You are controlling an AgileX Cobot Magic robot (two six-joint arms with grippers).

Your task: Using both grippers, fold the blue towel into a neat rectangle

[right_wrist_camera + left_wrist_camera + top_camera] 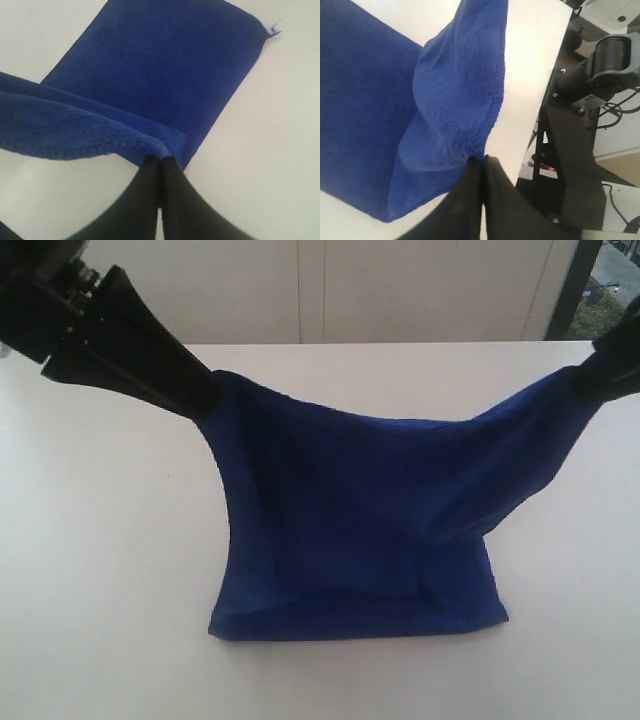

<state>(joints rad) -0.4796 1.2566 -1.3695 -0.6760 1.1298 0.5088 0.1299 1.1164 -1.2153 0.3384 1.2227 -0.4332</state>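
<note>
So the blue towel (360, 540) sits mid-frame with its lower edge flat on the white table (90, 580) and both upper corners hoisted. I'd say the trick is bringing those corners down toward the bottom of the frame at the same height and pace, so the lifted half lands square on that edge with no sag or twist. The left gripper (205, 392) slants down from the upper left and the right gripper (598, 368) pokes in at the right edge, each pinched tight on a towel corner.
</note>
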